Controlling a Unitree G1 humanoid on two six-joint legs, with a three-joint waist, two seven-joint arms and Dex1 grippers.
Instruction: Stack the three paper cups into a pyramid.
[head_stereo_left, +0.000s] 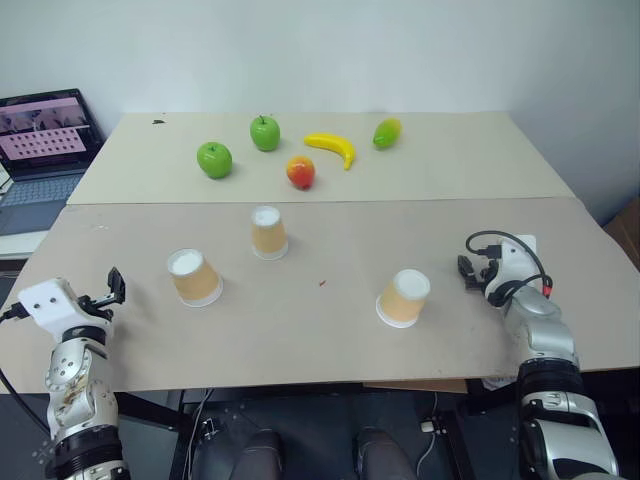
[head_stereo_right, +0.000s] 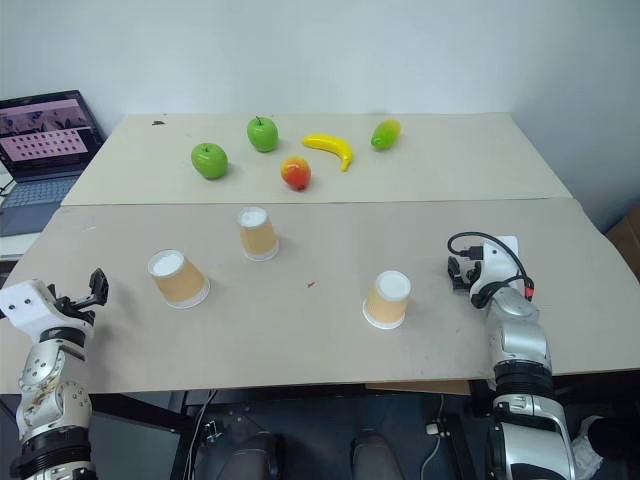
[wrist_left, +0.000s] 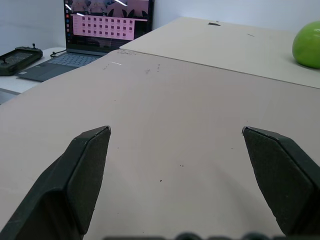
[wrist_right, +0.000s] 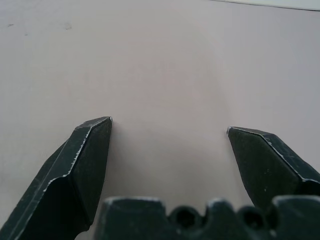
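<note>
Three tan-orange paper cups stand upside down and apart on the near table: one at the left (head_stereo_left: 193, 277), one behind the middle (head_stereo_left: 268, 232), one at the right (head_stereo_left: 404, 297). No pyramid stands. My left gripper (head_stereo_left: 112, 287) hovers at the table's left edge, left of the left cup, open with nothing between its fingers (wrist_left: 90, 165). My right gripper (head_stereo_left: 468, 268) sits to the right of the right cup, a short gap away, open and empty; its wrist view shows bare table between the fingers (wrist_right: 92, 150).
On the far table lie two green apples (head_stereo_left: 214, 159) (head_stereo_left: 265, 132), a red-orange fruit (head_stereo_left: 300, 173), a banana (head_stereo_left: 332, 148) and a green-yellow mango (head_stereo_left: 387, 132). An open laptop (head_stereo_left: 40, 150) stands at the far left. A game controller (wrist_left: 17, 56) lies beside the laptop.
</note>
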